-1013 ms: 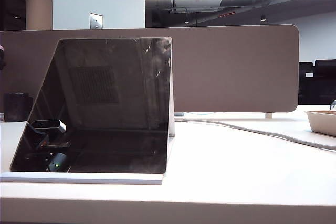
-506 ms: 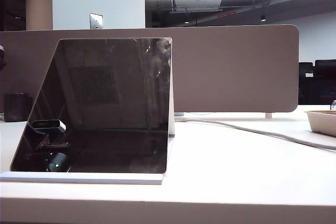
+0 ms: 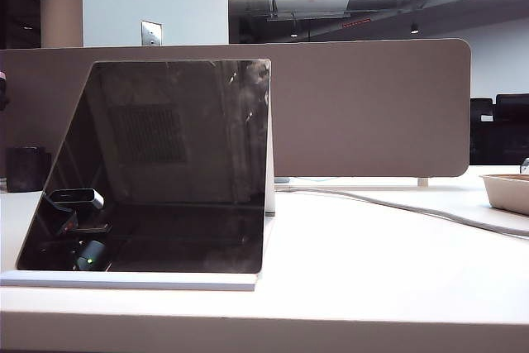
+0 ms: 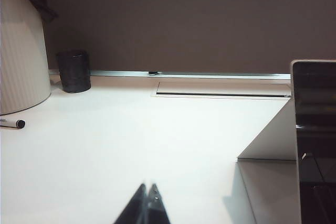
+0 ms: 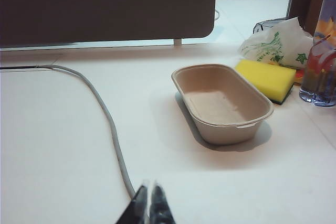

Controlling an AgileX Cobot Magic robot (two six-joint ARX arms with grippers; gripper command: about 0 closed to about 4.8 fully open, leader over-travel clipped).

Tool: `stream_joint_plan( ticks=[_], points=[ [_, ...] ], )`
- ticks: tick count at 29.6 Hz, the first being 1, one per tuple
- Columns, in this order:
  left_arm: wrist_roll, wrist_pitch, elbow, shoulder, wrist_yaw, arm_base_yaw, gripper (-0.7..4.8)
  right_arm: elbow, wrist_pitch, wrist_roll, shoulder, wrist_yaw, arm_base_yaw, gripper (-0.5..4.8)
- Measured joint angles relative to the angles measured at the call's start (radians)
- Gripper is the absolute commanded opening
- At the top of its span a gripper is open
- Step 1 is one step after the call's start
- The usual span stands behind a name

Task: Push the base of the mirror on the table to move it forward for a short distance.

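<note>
Standing on its flat white base [image 3: 128, 280] at the table's [image 3: 372, 262] front left, the mirror [image 3: 157, 167] is untouched; the left gripper [image 4: 147, 195] hovers near its side, fingertips pressed together, and the right gripper [image 5: 148, 195], likewise closed, hangs beside a grey cable [image 5: 107, 124] near a beige tray [image 5: 223, 100]

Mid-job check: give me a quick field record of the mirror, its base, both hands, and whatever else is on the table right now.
mirror: upright on its base, left part of table
base of the mirror: flat on the table, no contact
left hand: shut, over bare table, apart from the base
right hand: shut, beside grey cable
other items: beige tray, yellow sponge, black cup
push: not yet begun
</note>
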Motion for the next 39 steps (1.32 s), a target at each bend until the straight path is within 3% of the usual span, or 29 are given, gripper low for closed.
stream_joint_plan(
  ticks=[6, 12, 18, 39],
  points=[
    [0.0, 0.0, 0.0, 0.0, 0.0, 0.0, 0.03, 0.0, 0.0, 0.0, 0.0, 0.001, 0.054, 0.22],
    [0.0, 0.0, 0.0, 0.0, 0.0, 0.0, 0.03, 0.0, 0.0, 0.0, 0.0, -0.002, 0.403, 0.22],
    [0.0, 0.0, 0.0, 0.0, 0.0, 0.0, 0.03, 0.0, 0.0, 0.0, 0.0, -0.001, 0.59, 0.22],
    [0.0, 0.0, 0.0, 0.0, 0.0, 0.0, 0.03, 0.0, 0.0, 0.0, 0.0, -0.001, 0.6, 0.22]
  ],
)
